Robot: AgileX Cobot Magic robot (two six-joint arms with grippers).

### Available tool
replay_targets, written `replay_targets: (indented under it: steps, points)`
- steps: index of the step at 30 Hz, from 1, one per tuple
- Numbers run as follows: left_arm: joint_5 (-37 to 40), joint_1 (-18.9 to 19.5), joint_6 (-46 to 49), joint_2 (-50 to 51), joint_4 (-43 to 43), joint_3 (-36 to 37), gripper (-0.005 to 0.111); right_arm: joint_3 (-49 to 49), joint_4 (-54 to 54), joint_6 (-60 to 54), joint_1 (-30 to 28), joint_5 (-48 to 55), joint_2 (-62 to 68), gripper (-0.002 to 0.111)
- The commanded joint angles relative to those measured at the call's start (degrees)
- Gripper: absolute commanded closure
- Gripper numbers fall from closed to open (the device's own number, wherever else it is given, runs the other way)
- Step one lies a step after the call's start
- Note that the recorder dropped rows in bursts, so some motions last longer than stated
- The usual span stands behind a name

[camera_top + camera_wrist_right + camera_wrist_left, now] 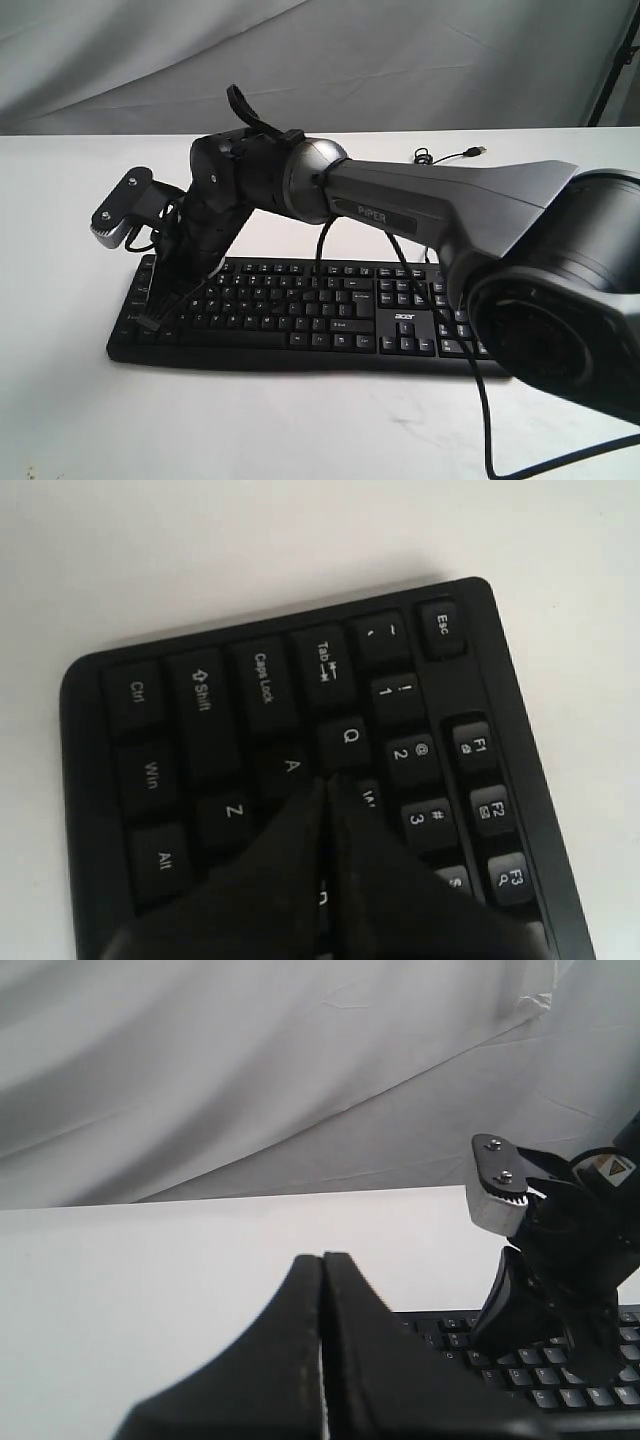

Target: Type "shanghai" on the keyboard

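The right gripper's (326, 784) fingers (285, 870) were pressed together into a single point, set low between the A key (291, 767) and the Q key (350, 736) — whether it touched a key could not be told. The left gripper (322, 1260) was likewise closed and held nothing, well above the table. The keyboard (300, 310) lay flat on the white table (60, 260) — the right arm (440, 210) reached across it to its left end.

The keyboard (300, 310) is showing matt black plastic; the surface (70, 400) is looking smooth and white; creased grey cloth (420, 50) is hanging behind; the right arm (470, 210) casing is gleaming, satin grey.
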Motion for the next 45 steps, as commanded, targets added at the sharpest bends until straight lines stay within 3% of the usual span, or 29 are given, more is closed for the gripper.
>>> replay_targets:
  steps: [1,45]
  points:
    - [-0.34,-0.37,-0.15,-0.14,0.0,0.1,0.107,-0.19,-0.04,0.15,-0.01,0.19,-0.18,0.108]
    - [-0.34,-0.37,-0.15,-0.14,0.0,0.1,0.107,-0.19,1.97,-1.38,-0.01,-0.33,1.85,0.108]
